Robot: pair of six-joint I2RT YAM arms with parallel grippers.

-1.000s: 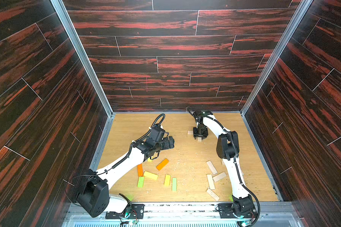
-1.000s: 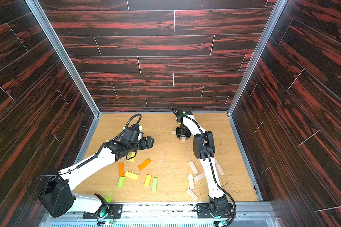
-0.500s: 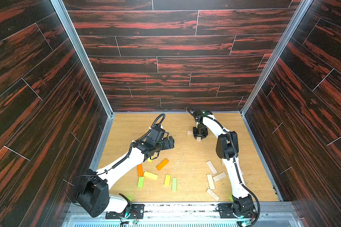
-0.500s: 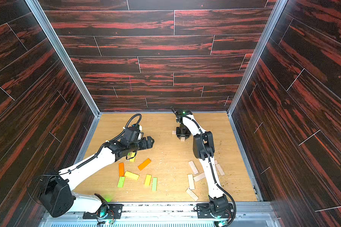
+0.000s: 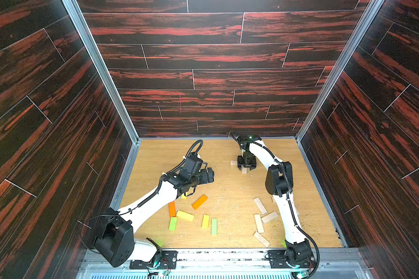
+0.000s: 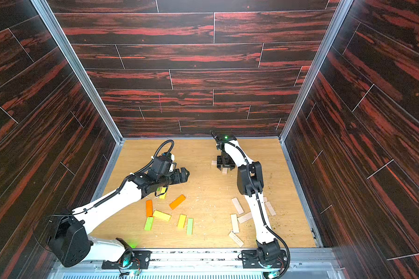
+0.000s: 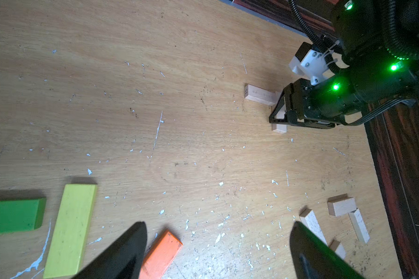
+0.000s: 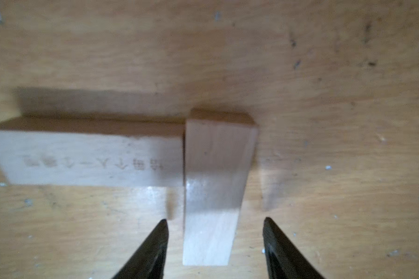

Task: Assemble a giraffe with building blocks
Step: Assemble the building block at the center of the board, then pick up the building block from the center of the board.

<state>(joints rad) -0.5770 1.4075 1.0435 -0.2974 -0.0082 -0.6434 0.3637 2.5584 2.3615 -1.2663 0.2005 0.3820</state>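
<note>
My right jaws stand part open astride a pale plank [image 8: 215, 183], a gap either side, gripping nothing; its long axis runs straight out between them, its far end flanked by a printed plank [image 8: 87, 157] lying crosswise and touching it. My left jaws, wide and empty, hover well apart above the coloured blocks [image 5: 184, 215] on the worktop [image 5: 160, 157]; the right arm is farther off.

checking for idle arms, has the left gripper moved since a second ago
No: the left gripper sits at the same spot relative to the tilted orange block as before.
</note>
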